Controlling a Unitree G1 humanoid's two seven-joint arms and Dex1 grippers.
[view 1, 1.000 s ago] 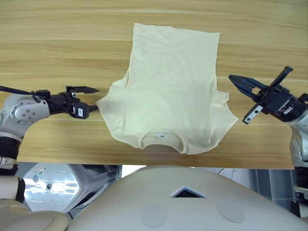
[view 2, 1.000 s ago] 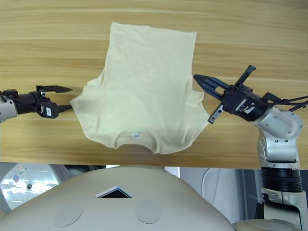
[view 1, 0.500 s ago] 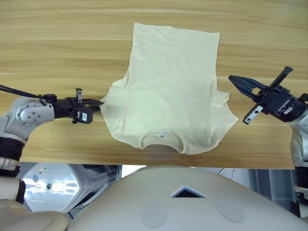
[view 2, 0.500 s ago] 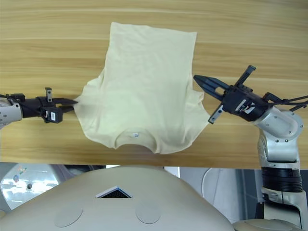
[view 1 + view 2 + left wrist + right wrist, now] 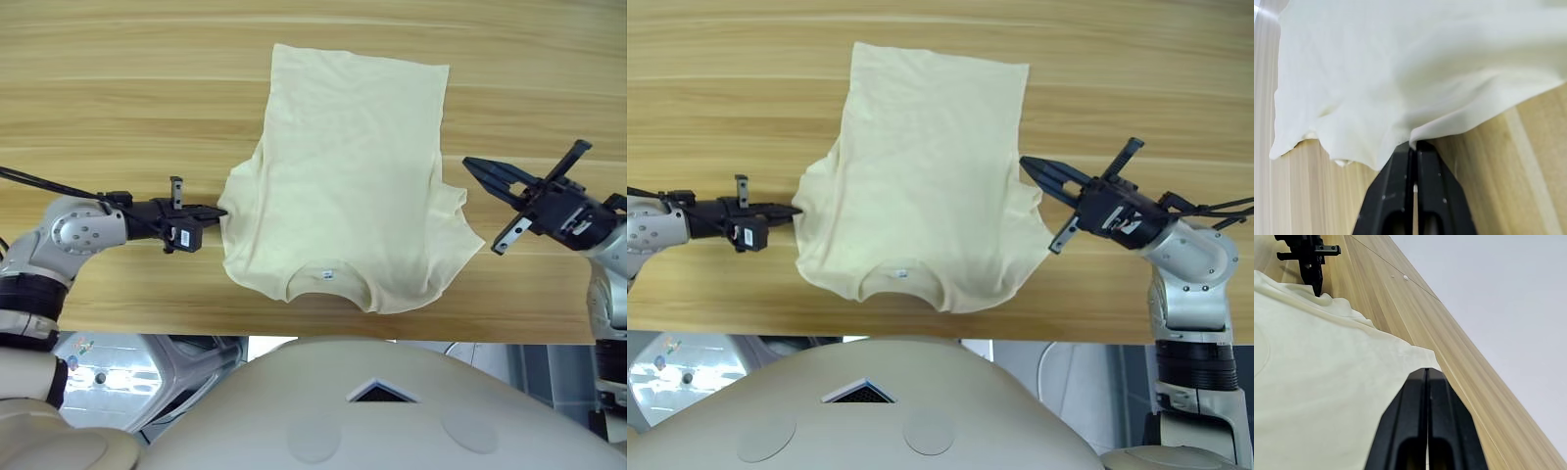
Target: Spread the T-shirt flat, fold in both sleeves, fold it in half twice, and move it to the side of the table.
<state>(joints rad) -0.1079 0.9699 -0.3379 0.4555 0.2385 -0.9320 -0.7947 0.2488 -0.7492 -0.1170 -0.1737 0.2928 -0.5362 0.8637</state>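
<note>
Item: pale yellow T-shirt (image 5: 348, 166), lying on wooden surface (image 5: 118, 88), collar at the near edge, hem farthest. Left gripper (image 5: 217, 211): jaws pressed together, pinching the left sleeve's edge. Right gripper (image 5: 468, 164): jaws pressed together, tip just beside the right sleeve; hold on cloth not discernible.

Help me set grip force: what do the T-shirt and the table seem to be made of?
T-shirt: soft knit cloth, probably cotton, matte cream; it wrinkles and bunches at the sleeves.
Table: wood or wood-look laminate, smooth with a slight sheen; long grain streaks and plank seams.
</note>
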